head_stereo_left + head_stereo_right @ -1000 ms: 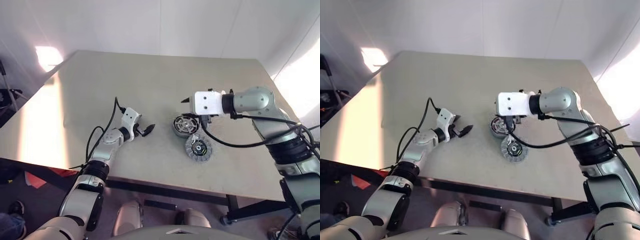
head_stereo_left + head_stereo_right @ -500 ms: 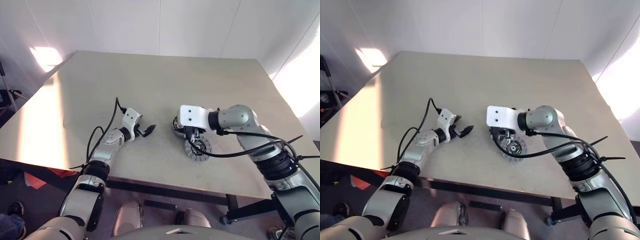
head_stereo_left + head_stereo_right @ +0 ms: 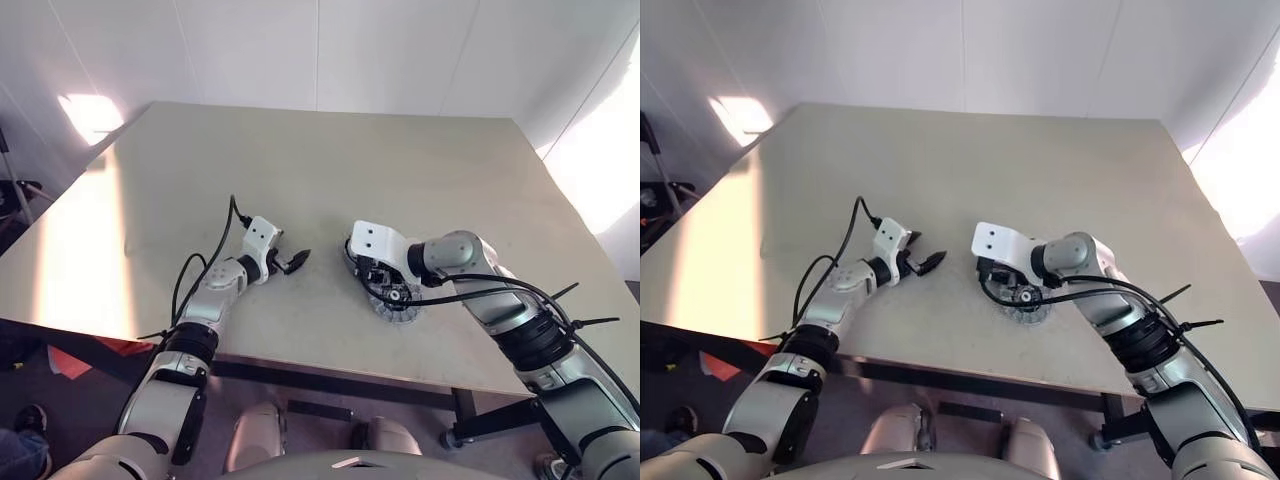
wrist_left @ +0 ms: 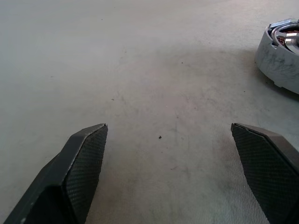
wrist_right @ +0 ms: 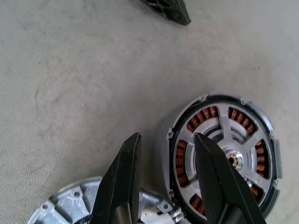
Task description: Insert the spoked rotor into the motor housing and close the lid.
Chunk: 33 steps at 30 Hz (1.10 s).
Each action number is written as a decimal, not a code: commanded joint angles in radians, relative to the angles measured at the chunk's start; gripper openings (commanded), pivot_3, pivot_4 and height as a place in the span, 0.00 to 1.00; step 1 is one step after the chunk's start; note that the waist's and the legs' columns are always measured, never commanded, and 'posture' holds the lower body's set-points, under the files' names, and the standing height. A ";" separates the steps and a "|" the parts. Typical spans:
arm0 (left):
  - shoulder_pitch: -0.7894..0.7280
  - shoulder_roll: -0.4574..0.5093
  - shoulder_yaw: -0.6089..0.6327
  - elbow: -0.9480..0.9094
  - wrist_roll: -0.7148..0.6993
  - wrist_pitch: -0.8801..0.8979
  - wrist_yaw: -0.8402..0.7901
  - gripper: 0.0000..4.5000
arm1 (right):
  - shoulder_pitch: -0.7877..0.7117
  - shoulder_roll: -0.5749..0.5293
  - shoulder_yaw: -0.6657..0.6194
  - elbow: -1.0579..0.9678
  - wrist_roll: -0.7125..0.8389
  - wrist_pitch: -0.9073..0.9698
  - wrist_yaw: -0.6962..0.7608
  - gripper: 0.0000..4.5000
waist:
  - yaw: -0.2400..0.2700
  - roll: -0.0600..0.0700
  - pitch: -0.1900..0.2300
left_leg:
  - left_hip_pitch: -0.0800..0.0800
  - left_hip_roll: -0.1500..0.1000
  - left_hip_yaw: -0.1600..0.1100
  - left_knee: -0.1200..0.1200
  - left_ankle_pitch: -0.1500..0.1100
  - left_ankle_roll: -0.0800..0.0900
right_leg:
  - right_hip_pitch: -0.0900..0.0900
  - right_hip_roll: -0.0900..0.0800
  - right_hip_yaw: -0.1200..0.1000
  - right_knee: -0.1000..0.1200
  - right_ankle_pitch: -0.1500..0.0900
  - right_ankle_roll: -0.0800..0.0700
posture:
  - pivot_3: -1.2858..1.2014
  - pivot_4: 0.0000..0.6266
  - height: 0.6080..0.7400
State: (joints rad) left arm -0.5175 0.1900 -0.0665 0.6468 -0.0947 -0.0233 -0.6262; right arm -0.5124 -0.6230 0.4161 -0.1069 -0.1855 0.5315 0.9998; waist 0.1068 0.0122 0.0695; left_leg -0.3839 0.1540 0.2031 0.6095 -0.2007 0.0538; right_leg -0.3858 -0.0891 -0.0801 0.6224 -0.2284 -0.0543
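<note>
housing [image 5: 219, 156] sits on the table [image 3: 300, 150] with the spoked rotor [image 5: 233, 144] already seated inside, copper windings showing through the gaps between its spokes. the right gripper [image 5: 170, 182] hangs directly over the housing's near wall, partly spread and holding nothing, one finger over bare table outside the rim, the other over the rotor. the lid [image 5: 93, 205] lies flat just beside the housing, on the side nearer the robot, under the gripper's wrist. so the right arm is much the nearer, and by my reading the lid, not the housing, is what it must reach next. the left gripper [image 3: 290, 262] rests spread wide and empty, well apart to the left. most of the lid is cut off or covered by the arm, so its ribbing and hub are hard to make out.
</note>
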 commanded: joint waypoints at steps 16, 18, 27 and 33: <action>0.009 0.002 0.013 -0.050 -0.007 0.009 0.006 1.00 | -0.006 -0.028 0.022 0.032 -0.026 -0.016 0.006 0.01 | -0.002 0.000 0.000 | 0.005 0.000 0.000 0.000 0.000 0.000 | 0.004 0.000 0.000 0.000 0.000 0.000 | 0.52 0.00 1.00; 0.009 0.003 0.013 -0.049 -0.007 0.010 0.006 1.00 | -0.015 -0.024 0.021 0.042 -0.026 -0.019 0.004 0.01 | -0.004 0.000 0.000 | 0.006 0.000 0.000 0.000 0.000 0.000 | 0.006 0.000 0.000 0.000 0.000 0.000 | 0.52 0.00 1.00; 0.009 0.003 0.014 -0.046 -0.006 0.007 0.008 1.00 | -0.058 -0.105 0.007 0.099 -0.040 -0.251 0.048 0.01 | -0.005 0.000 0.000 | 0.010 -0.001 0.000 -0.001 0.000 -0.001 | 0.012 0.000 0.001 -0.003 -0.002 0.003 | 0.52 0.00 1.00; 0.002 -0.001 0.013 -0.037 -0.006 0.003 0.009 1.00 | -0.115 -0.261 0.038 0.191 -0.107 -0.652 0.131 0.01 | -0.001 0.000 0.001 | 0.008 -0.001 0.000 -0.002 0.000 0.001 | 0.010 0.000 0.000 -0.004 0.000 0.001 | 0.52 0.00 1.00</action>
State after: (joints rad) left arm -0.5007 0.1883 -0.0656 0.6252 -0.0950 -0.0106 -0.6227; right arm -0.5804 -0.8559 0.4720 0.0851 -0.2673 -0.0086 1.1174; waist 0.1054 0.0119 0.0704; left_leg -0.3763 0.1530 0.2031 0.6069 -0.2012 0.0544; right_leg -0.3762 -0.0893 -0.0796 0.6178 -0.2288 -0.0535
